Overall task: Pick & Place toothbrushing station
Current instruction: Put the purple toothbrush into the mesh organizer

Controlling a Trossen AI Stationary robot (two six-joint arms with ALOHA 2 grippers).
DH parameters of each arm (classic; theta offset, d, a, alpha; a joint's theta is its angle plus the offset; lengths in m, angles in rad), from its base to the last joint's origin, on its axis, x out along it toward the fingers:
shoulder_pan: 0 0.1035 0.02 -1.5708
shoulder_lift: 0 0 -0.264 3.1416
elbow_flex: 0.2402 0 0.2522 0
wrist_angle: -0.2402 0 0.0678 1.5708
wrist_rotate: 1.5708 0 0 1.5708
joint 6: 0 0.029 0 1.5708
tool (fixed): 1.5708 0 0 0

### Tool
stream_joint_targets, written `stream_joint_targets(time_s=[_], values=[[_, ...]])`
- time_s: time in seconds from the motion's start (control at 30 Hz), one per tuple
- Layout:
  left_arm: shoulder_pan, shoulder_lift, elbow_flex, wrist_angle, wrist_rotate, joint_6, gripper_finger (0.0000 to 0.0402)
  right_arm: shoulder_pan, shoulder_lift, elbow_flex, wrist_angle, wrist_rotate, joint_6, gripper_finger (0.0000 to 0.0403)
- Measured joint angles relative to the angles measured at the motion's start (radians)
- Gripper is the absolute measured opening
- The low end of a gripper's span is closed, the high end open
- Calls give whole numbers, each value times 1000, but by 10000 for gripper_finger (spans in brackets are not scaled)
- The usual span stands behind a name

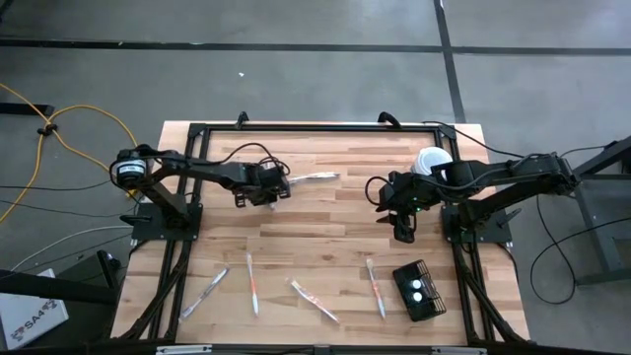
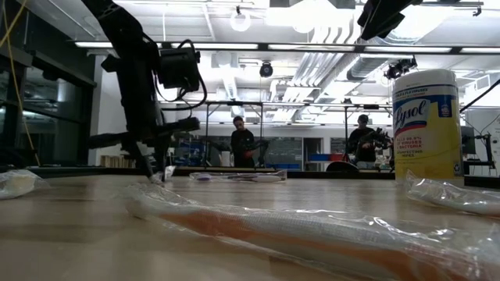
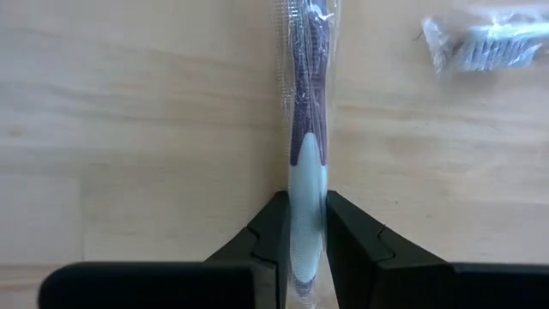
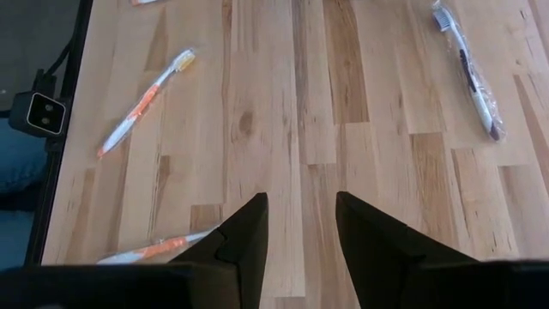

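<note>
My left gripper [image 3: 306, 199] [image 1: 268, 195], left of the table's middle, is shut on a purple-and-white toothbrush [image 3: 307, 112] in clear wrap. The toothbrush runs away from the fingers over the wood. The head of a second wrapped toothbrush [image 3: 489, 47] [image 1: 315, 178] lies just beyond it, flat on the table. The toothbrushing station, a small black mesh basket [image 1: 434, 304], stands at the near right with two white round things inside. My right gripper [image 4: 300, 199] [image 1: 404, 232] hangs open above bare wood, on the far side of the basket, with nothing between its fingers. My left gripper pinches the toothbrush's white handle [image 3: 307, 184] near its end, one finger on each side, through the clear wrap. The fingers [image 3: 274, 232] come steeply from above. The rest of the toothbrush stretches out ahead of them, close over the table. I cannot tell whether it rests on the wood.
Several wrapped orange-and-white toothbrushes [image 1: 252, 283] [image 1: 314, 301] [image 1: 376, 287] lie along the near part of the table. A yellow wipes canister with a white lid [image 1: 431, 161] [image 2: 426, 125] stands at the far right. A black frame [image 1: 296, 126] borders the table.
</note>
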Motion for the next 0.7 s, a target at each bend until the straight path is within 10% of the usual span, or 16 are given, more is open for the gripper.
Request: stream_joint_targets(time_s=[0.7], values=[[-122,-35,-1,15,-84,37,35,0,0,0,0,-1,0,129]])
